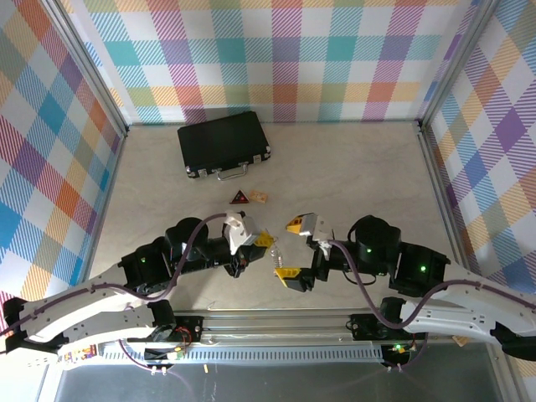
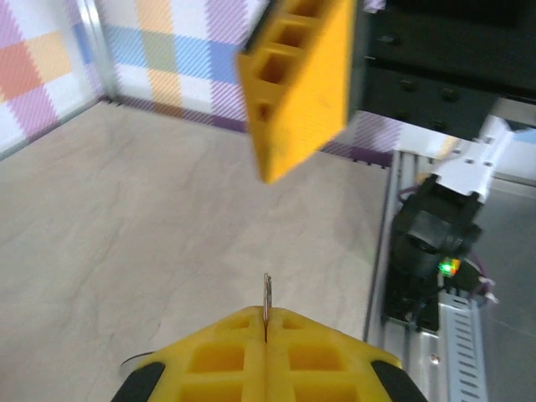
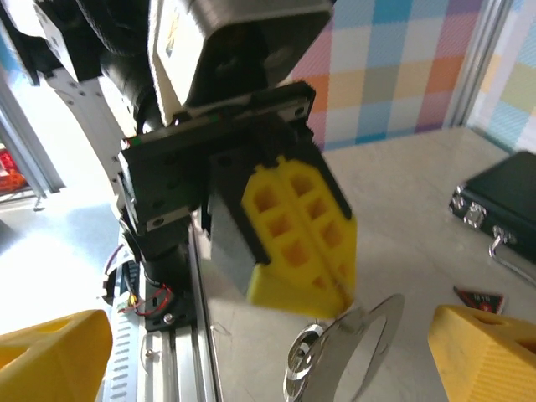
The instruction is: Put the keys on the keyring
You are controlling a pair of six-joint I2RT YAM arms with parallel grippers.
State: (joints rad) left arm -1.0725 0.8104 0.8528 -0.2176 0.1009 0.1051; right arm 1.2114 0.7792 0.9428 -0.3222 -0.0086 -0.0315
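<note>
Nearest, a metal rail (image 1: 276, 321) runs along the near edge of the table (image 1: 352, 176). Just beyond it, the left gripper (image 1: 265, 241) has its yellow fingers pressed together on the keyring (image 1: 277, 256). The keyring sits between the widely spread fingers of the right gripper (image 1: 291, 249). It is a thin silver loop, edge-on in the left wrist view. Farther off lie a dark-red triangle (image 1: 240, 198), a tan chip (image 1: 259, 196) and, farthest, a black case (image 1: 224, 144).
</note>
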